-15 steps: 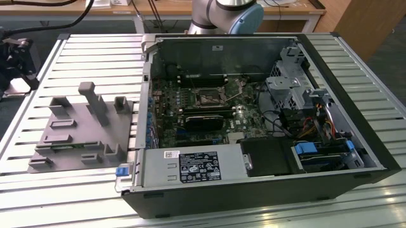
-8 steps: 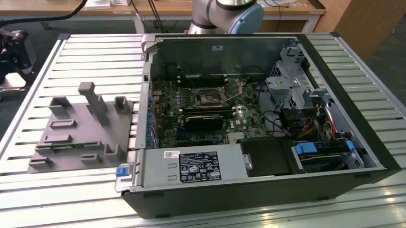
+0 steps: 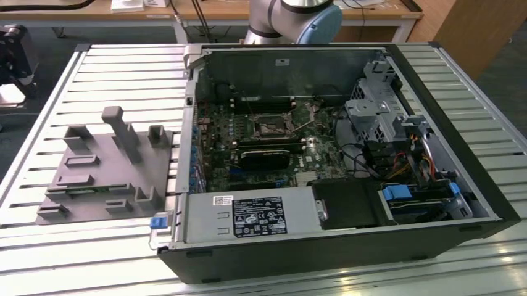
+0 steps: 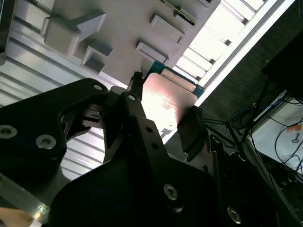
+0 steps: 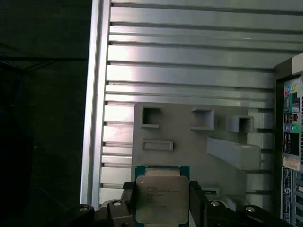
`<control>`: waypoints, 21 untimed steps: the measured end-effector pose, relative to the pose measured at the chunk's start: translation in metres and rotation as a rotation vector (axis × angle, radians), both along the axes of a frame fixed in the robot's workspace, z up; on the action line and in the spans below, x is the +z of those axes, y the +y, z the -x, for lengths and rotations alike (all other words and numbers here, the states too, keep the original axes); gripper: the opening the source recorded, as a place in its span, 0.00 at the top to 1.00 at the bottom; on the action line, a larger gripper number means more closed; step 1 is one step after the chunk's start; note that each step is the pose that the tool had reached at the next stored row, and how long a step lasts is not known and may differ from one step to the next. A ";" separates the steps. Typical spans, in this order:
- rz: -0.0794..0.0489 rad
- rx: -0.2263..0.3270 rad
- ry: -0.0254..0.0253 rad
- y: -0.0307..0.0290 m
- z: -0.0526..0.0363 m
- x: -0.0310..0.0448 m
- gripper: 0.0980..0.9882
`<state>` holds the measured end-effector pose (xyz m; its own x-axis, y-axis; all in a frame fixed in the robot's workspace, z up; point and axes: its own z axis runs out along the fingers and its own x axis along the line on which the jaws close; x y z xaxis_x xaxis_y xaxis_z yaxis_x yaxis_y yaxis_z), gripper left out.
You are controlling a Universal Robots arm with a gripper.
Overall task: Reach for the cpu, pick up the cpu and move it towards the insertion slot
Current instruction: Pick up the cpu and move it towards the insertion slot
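In the first wrist view the gripper (image 5: 162, 204) is clenched on the cpu (image 5: 161, 198). One black finger (image 5: 128, 208) presses against each of two opposite edges of the chip. The cpu's silver lid faces the camera inside a green rim and carries several faint lines of print, too small to read. The second wrist view shows the same grasp from a low angle, with the cpu (image 4: 166, 100) shining between the fingertips of the gripper (image 4: 163, 106).

The chip hangs over the grey fixture plate (image 5: 189, 151), which lies on the slatted metal table (image 5: 189, 71). The chip is clear of the plate.

In the exterior view the fixture plate (image 3: 107, 166) lies on the table (image 3: 82, 68) at the exterior view's left of the open computer case (image 3: 329, 259). The insertion slot (image 3: 268, 127) sits on the motherboard (image 3: 247, 154) inside that case, well apart from the plate. A printed sticker (image 3: 258, 217) covers the power supply (image 3: 206, 225) near the case's front edge.
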<state>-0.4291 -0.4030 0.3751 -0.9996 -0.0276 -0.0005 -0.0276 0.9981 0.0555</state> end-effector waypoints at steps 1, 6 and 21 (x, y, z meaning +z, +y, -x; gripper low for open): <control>-0.001 0.000 0.0000 0.0000 0.0000 0.0032 0.50; -0.003 0.000 -0.0001 0.0000 0.0000 0.0210 0.50; -0.023 0.000 0.0000 -0.0008 -0.0022 0.0511 0.50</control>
